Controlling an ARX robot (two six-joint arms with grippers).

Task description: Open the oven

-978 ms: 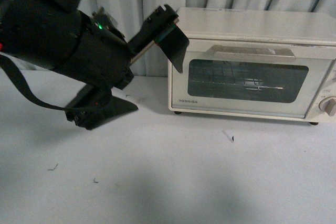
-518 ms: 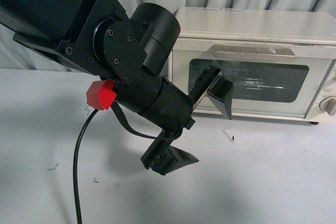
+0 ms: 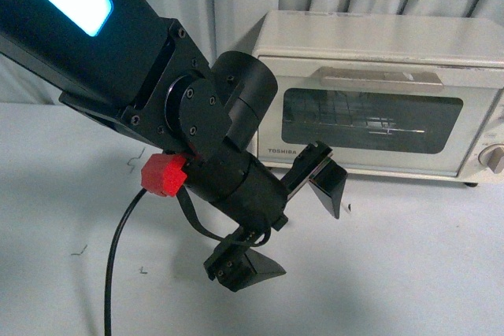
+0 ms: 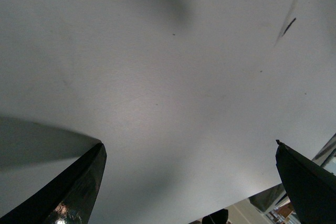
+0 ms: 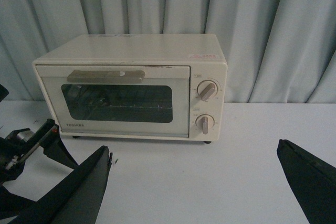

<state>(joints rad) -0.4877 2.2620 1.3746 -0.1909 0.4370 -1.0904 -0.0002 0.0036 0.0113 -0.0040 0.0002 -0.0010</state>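
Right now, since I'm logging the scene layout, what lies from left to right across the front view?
black cable → red block → left gripper → oven handle → oven knob

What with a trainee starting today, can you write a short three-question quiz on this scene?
1. True or false: the door of the oven is closed.
2. How many knobs does the oven's front show?
3. The left gripper is: A) shut on the oven, B) open and empty, C) out of view.
Key: 1 true; 2 two; 3 B.
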